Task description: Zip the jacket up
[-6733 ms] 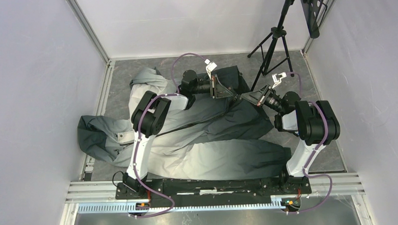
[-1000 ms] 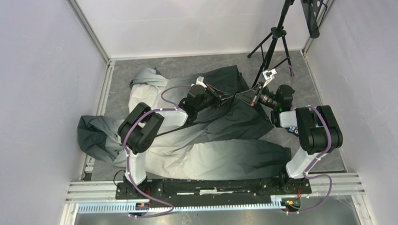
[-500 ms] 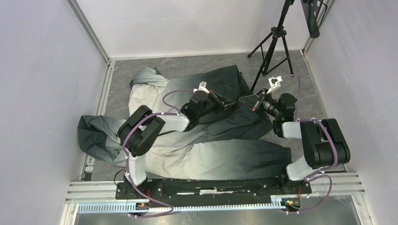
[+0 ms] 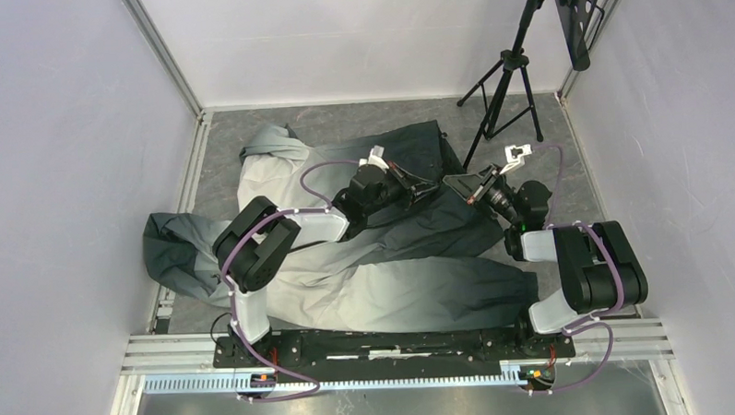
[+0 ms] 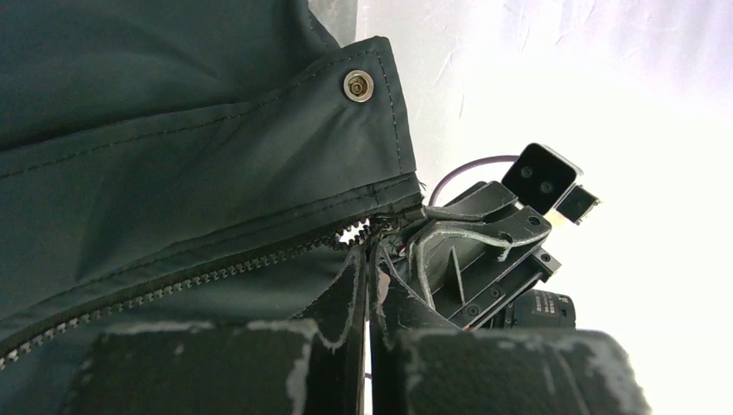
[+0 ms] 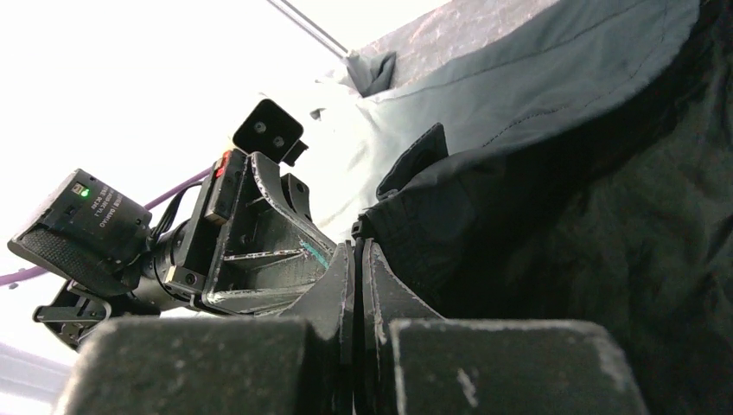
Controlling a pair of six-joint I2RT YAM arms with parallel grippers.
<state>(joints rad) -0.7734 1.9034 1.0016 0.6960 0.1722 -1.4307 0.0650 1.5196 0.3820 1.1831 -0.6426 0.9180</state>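
Observation:
The jacket lies spread on the grey floor, light grey at the near side and left, dark charcoal at the far end. Both grippers meet tip to tip at its dark far end. My left gripper is shut; in the left wrist view its tips pinch the end of the zipper, below a metal snap. My right gripper is shut on the dark fabric edge, as the right wrist view shows. The zipper's teeth run open toward the lower left.
A black tripod stands at the back right, close behind the right arm. White walls enclose the floor on three sides. A metal rail carries both arm bases. A jacket sleeve reaches the left wall.
The left gripper shifted a little at the jacket's far edge, still tip to tip with the right gripper. In the last second both shifted slightly and the right wrist drew back to the right.

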